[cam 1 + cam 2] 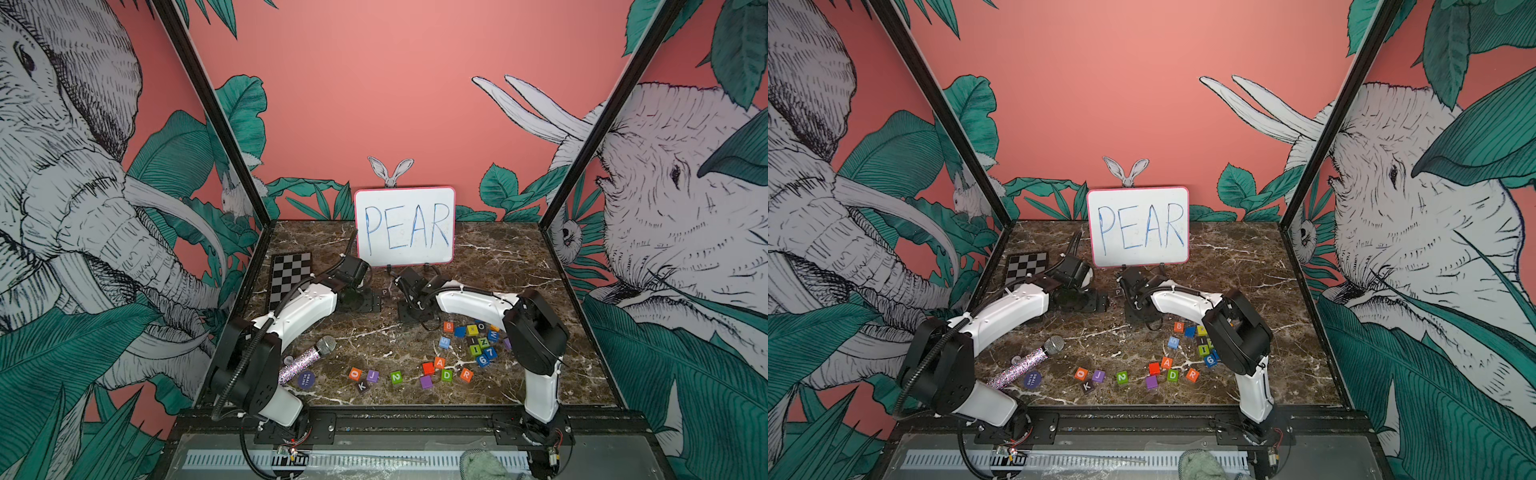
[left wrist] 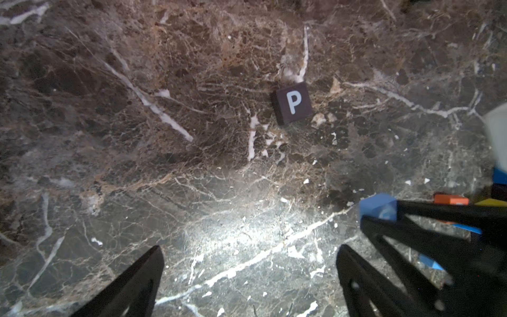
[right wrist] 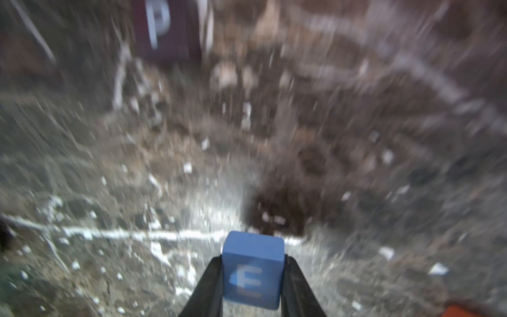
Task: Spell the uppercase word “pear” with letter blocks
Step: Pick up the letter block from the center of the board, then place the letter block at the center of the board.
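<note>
Whiteboard (image 1: 404,226), far centre, marked PEAR; P block (image 2: 293,103) lying in front; E block (image 3: 253,274) clamped in right gripper (image 3: 253,256); left gripper (image 2: 250,248) spread wide apart.

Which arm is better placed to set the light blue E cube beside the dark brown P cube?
Right. The right gripper is shut on the light blue E cube, and the dark brown P cube lies just ahead. The left gripper is open and empty.

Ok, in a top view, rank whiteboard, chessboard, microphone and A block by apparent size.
Largest to smallest:
1. whiteboard
2. chessboard, partly hidden by the left arm
3. microphone
4. A block
The microphone lies nearer the camera, so its place against the chessboard is unsure.
</note>
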Controlling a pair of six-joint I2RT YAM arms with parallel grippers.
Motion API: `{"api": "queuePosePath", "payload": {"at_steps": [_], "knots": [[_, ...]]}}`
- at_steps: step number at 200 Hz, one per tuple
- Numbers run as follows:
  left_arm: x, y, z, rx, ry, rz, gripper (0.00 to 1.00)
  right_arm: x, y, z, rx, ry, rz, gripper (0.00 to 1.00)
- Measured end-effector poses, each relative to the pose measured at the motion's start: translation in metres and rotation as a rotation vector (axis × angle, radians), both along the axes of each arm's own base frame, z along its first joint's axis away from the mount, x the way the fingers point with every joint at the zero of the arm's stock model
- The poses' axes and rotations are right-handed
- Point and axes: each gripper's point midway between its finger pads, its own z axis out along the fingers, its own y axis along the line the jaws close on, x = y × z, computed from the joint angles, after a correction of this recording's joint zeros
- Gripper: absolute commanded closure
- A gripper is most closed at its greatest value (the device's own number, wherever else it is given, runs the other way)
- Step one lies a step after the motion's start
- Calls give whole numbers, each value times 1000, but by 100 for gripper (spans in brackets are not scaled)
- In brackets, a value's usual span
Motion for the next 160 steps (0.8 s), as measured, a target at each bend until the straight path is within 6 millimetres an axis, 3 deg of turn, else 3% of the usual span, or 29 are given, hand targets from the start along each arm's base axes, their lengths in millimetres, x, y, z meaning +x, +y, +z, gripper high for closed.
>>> {"api": "queuePosePath", "payload": {"at_steps": [30,72,160], "knots": [[7,-2,-3,-14,16,-1,1,40,6,6,22,-44,-22,69],[14,-4,6,-29,-6,-6,1,66,17,-4,16,-58,-6,70],[14,-4,5,-32,-2,-7,1,80,27,-7,12,-58,13,72]]}}
